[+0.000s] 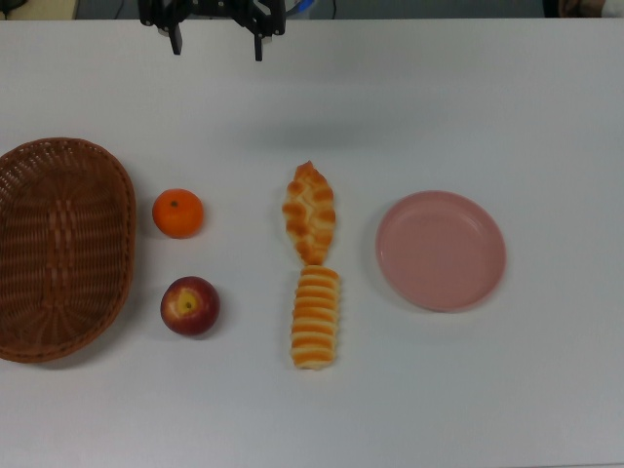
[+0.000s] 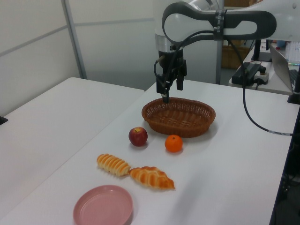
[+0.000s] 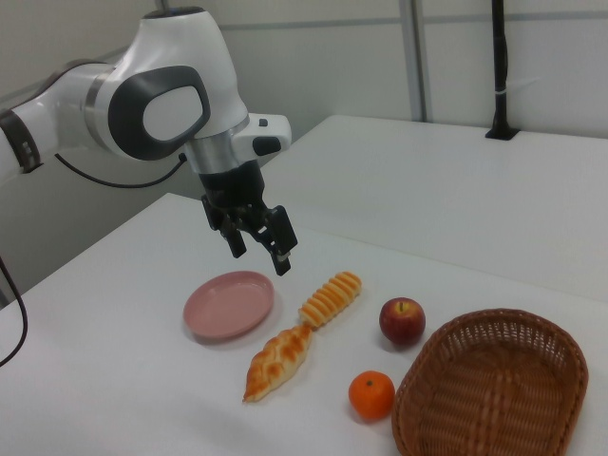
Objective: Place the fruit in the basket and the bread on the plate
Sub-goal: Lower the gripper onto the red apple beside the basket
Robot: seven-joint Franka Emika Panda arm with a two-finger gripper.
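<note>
My gripper point(image 1: 217, 44) hangs open and empty high above the table's far side, apart from every object. The empty wicker basket point(image 1: 58, 244) lies at the top view's left. Beside it sit the orange mandarin point(image 1: 177, 213) and the dark red apple point(image 1: 189, 305). In the middle, the braided pastry point(image 1: 310, 213) and the ridged loaf point(image 1: 315, 317) lie end to end, touching. The pink plate point(image 1: 441, 250) stands bare at the top view's right. In the right view, the gripper point(image 3: 258, 255) hovers above the plate point(image 3: 229, 304) and the loaf point(image 3: 331, 297).
A second white table point(image 2: 51, 117) adjoins at the left view's left. Behind the arm in the left view stand a black cable point(image 2: 253, 119), a laptop point(image 2: 283, 61) and boxes. A black post point(image 3: 499, 71) rises from the far table in the right view.
</note>
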